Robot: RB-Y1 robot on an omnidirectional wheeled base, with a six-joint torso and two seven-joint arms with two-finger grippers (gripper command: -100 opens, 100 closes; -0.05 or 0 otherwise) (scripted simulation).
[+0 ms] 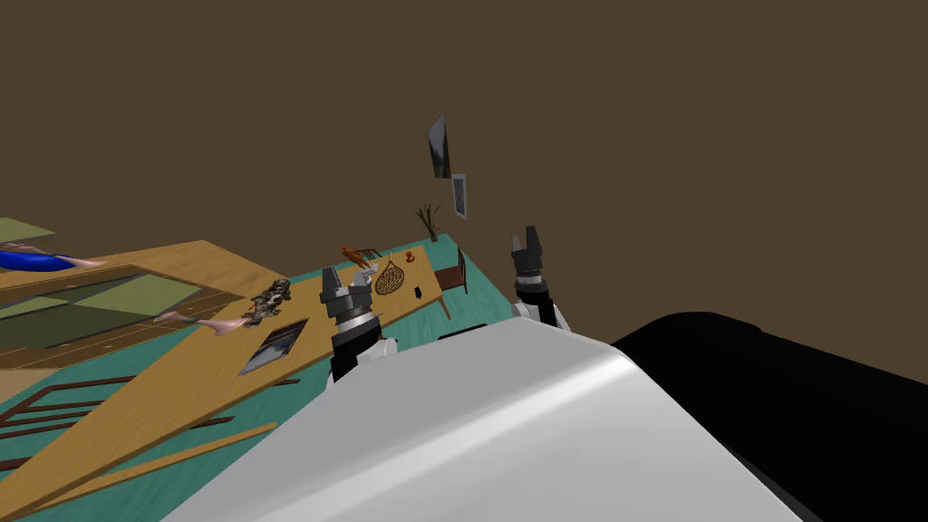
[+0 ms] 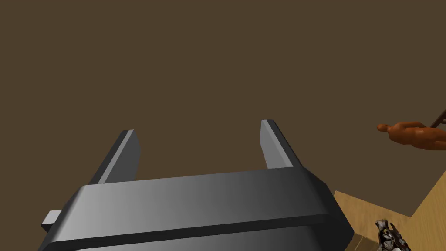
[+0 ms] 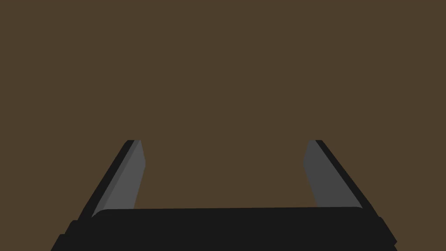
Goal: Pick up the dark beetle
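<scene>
Head view, read from the left: a mottled dark object [image 1: 270, 299] lies on the wooden surface [image 1: 181, 381]. Next, the left tool [image 1: 345, 277] is raised over that surface with its blades wide and nothing between them (the left wrist view shows the same gap, aimed at the brown wall [image 2: 217, 52]). Then comes a round woven piece [image 1: 389, 278], and just beside it the dark beetle [image 1: 418, 292], as I judge the small black shape to be, close to the surface's edge near its far end. The right tool [image 1: 526, 237], equally wide and empty, is raised farther right. The mottled object could be grabbed by mistake, being nearer the left tool. A shallow approach could flick the tiny beetle over the edge or drag the woven piece. No writing or brand is readable anywhere.
</scene>
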